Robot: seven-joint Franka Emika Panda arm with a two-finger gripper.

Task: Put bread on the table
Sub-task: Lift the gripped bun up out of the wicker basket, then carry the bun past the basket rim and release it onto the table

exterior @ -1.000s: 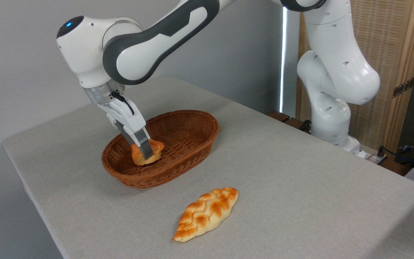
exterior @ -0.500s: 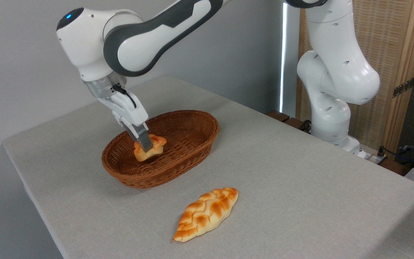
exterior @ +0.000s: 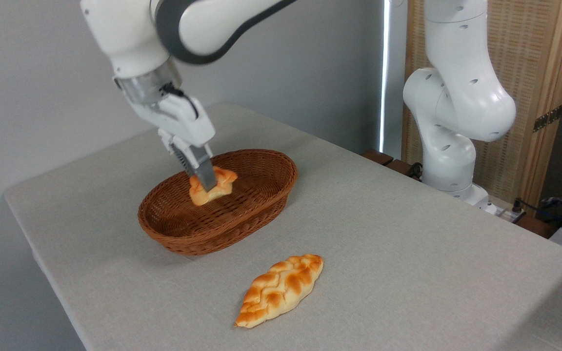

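The gripper (exterior: 208, 184) is clamped on the bread (exterior: 212, 185), a small golden bun pinched at its near side by the grey fingers (exterior: 205, 173) and hanging clear of the floor of the wicker basket (exterior: 261, 195), inside the line of its rim.

Nearest the camera, well below and to the right of the gripper, a braided loaf (exterior: 279, 290) lies on the table (exterior: 408, 253). Directly beneath the gripper sits the basket, and beyond it the cloth runs back to the grey wall.

To do this step well, I would raise the bun fully above the rim before carrying it sideways, then lower it onto bare cloth well apart from the loaf.

The arm reaches in from the upper right, wrist tilted so the fingers slant down and to the right.
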